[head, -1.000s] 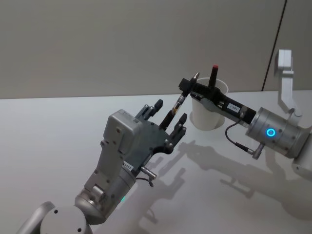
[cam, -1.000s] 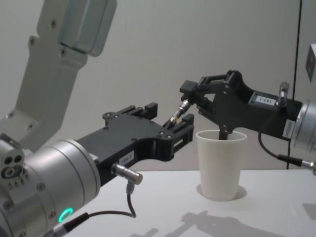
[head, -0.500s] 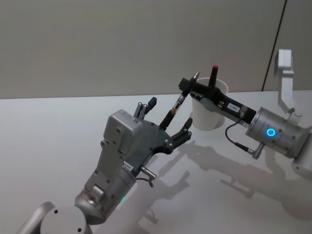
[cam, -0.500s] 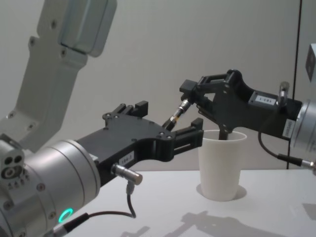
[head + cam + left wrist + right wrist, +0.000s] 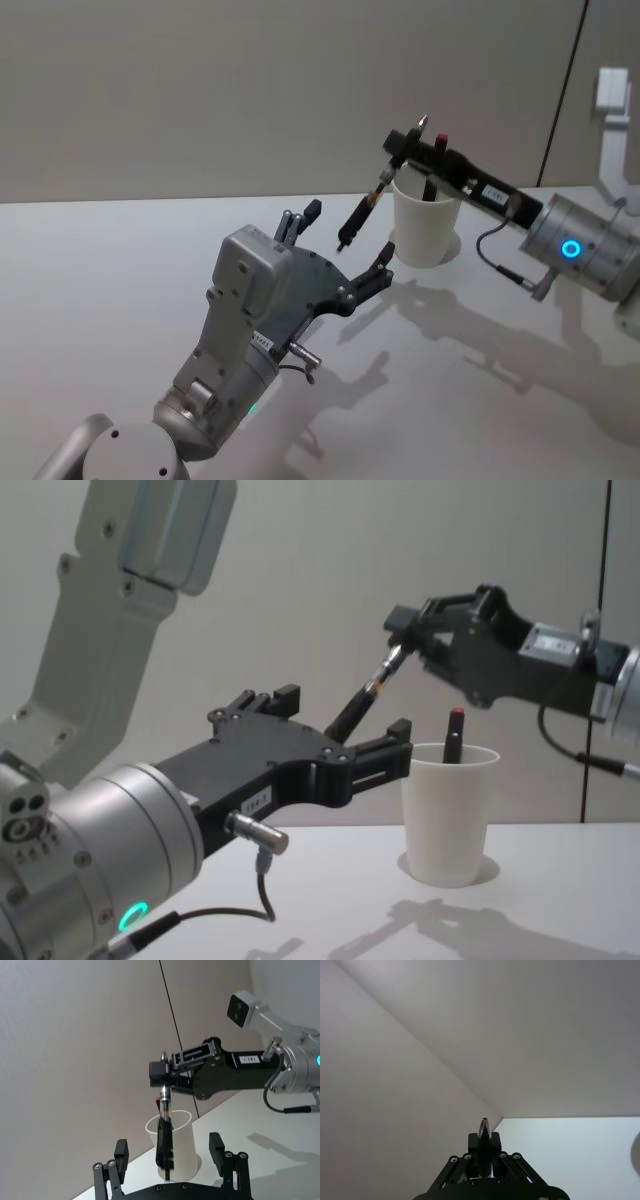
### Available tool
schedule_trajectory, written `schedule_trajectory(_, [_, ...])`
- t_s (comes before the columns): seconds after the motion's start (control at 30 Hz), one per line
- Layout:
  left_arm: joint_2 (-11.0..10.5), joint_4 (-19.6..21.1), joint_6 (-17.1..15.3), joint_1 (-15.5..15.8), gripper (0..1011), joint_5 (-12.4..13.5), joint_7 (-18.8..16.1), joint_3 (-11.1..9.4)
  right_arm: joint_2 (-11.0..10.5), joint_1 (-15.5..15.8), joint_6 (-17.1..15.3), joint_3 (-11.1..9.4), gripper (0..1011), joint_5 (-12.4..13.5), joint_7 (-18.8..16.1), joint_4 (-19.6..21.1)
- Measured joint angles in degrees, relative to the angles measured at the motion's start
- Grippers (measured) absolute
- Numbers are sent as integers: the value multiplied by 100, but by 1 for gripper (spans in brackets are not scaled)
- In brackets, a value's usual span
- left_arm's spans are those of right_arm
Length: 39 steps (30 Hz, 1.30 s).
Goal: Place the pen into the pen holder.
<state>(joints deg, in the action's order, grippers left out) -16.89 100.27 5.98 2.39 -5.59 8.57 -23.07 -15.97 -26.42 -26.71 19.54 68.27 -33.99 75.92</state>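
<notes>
Chest view: red-capped marker (image 5: 454,736) upright in pen holder (image 5: 447,814).

A black pen (image 5: 362,211) with a silver tip is held tilted in the air, clamped near its tip end by the right gripper (image 5: 404,146); its lower end hangs free between the spread fingers of the left gripper (image 5: 335,250), without contact. The pen holder (image 5: 426,220), a plain white paper cup with a rolled rim, stands upright on the bench (image 5: 120,260), just beside the pen. A dark, red-capped pen (image 5: 453,735) is seen leaning inside the cup.
</notes>
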Motion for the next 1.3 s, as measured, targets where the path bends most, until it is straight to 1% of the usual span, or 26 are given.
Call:
schedule_trajectory(0.2, [0, 0, 0, 0, 1001, 0, 0, 0, -84, -52, 233, -87, 130, -185, 116, 155])
schedule_trajectory(0.23, [0, 0, 0, 0, 1001, 0, 0, 0, -115, -71, 316, -116, 130, -256, 161, 195])
schedule_trajectory(0.4, [0, 0, 0, 0, 1001, 0, 0, 0, -201, -124, 534, -206, 130, -461, 286, 316])
schedule_trajectory(0.6, [0, 0, 0, 0, 1001, 0, 0, 0, -337, -203, 816, -328, 130, -810, 451, 451])
schedule_trajectory(0.63, [0, 0, 0, 0, 1001, 0, 0, 0, -366, -220, 889, -347, 130, -925, 497, 477])
schedule_trajectory(0.7, [0, 0, 0, 0, 1001, 0, 0, 0, -394, -237, 957, -369, 130, -1030, 538, 506])
schedule_trajectory(0.73, [0, 0, 0, 0, 1001, 0, 0, 0, -419, -251, 1034, -385, 130, -1160, 583, 533])
schedule_trajectory(0.83, [0, 0, 0, 0, 1001, 0, 0, 0, -457, -268, 1135, -404, 130, -1343, 637, 574])
schedule_trajectory(0.87, [0, 0, 1, 0, 1001, 0, 0, 1, -478, -278, 1220, -412, 130, -1486, 681, 600])
schedule_trajectory(0.93, [0, 0, 0, 0, 1001, 0, 0, 0, -499, -288, 1294, -418, 130, -1620, 718, 627])
schedule_trajectory(0.97, [0, 0, 0, 0, 1001, 0, 0, 0, -515, -295, 1375, -419, 130, -1775, 753, 650])
schedule_trajectory(1.0, [0, 0, 1, 0, 1001, 0, 0, 0, -520, -298, 1414, -419, 130, -1843, 768, 659])
schedule_trajectory(1.03, [0, 0, 1, 0, 1001, 0, 0, 0, -525, -302, 1450, -418, 130, -1909, 783, 669])
schedule_trajectory(1.13, [0, 0, 0, 0, 1001, 0, 0, 0, -532, -317, 1643, -385, 130, -2269, 846, 706])
schedule_trajectory(1.17, [0, 0, 1, 0, 1001, 0, 0, 0, -532, -317, 1643, -385, 130, -2269, 846, 706])
schedule_trajectory(1.2, [0, 0, 1, 0, 1001, 0, 0, 0, -530, -322, 1719, -363, 130, -2408, 862, 720])
schedule_trajectory(1.27, [0, 0, 1, 0, 1001, 0, 0, 0, -525, -322, 1779, -338, 130, -2530, 879, 727])
schedule_trajectory(1.3, [0, 0, 1, 0, 1001, 0, 0, 1, -519, -322, 1837, -318, 130, -2647, 892, 733])
